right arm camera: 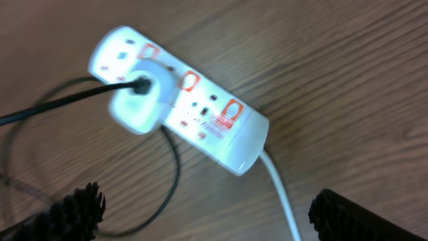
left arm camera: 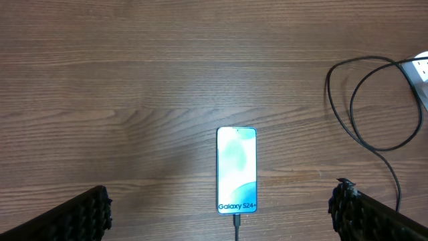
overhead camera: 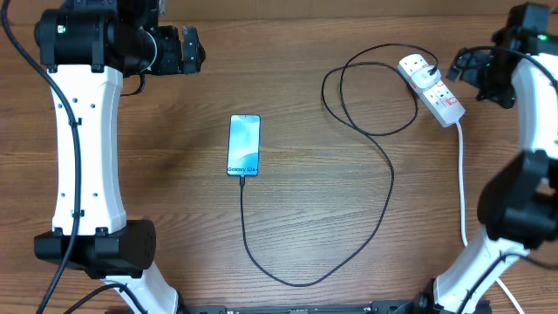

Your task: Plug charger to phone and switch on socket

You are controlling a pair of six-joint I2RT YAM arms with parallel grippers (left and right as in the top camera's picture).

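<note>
Phone (overhead camera: 244, 145): lit, cable (overhead camera: 384, 170) tip at its bottom edge
Socket (overhead camera: 436, 92): white plug (right arm camera: 139, 102) in one outlet
Left hand (overhead camera: 193, 50): wide, empty
Right hand (overhead camera: 472, 75): wide, empty, over socket

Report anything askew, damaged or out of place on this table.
Nothing stands out. The phone lies flat, screen lit, the charger cable reaching its lower end in loose loops. The socket sits at an angle, intact, with a white plug in it.
</note>
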